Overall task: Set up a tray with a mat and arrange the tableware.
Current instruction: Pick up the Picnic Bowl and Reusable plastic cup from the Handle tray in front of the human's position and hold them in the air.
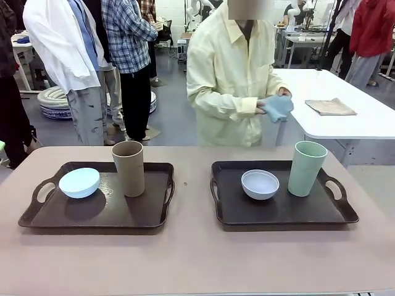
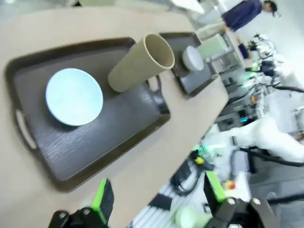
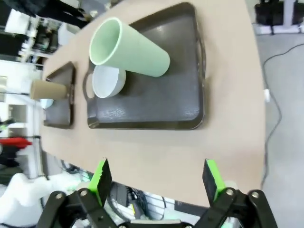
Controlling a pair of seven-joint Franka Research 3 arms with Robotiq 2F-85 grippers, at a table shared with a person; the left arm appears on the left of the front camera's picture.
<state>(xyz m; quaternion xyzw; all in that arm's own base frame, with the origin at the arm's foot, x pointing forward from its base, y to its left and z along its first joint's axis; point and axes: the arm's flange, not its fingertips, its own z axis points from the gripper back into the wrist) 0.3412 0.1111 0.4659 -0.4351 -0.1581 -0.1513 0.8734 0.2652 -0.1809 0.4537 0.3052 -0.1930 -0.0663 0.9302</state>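
Nearest to us, our left gripper (image 2: 158,194) hangs over the table's near edge. Its jaws are spread wide and there is nothing between them. Our right gripper (image 3: 156,175) hangs over that edge on its own side, just as wide and just as empty.

Beyond them we see the table (image 1: 197,265), a dull pinkish brown, bare along its near strip. Farther in, two dark brown trays with handles lie side by side, with a gap of bare table between them.

On the left tray (image 1: 123,216) the blue bowl (image 1: 79,182) sits in the left part, close to the left handle. The tan cup (image 1: 128,168) stands upright to the bowl's right, towards the tray's far edge. It is near the bowl, and we see a small gap between them.

On the right tray (image 1: 290,214) the white bowl (image 1: 260,184) sits mouth up in the left part. The green cup (image 1: 307,168) stands upright just to its right, by the right handle, and the front view shows a narrow gap between them.

Past the table's far edge stands a person (image 1: 231,74) in a pale yellow shirt, holding a crumpled blue cloth (image 1: 278,108) at waist height. To the right behind them we see a white table (image 1: 364,123) with a folded tan cloth (image 1: 330,106) lying on it. Farther back on the left, other people stand in the room.
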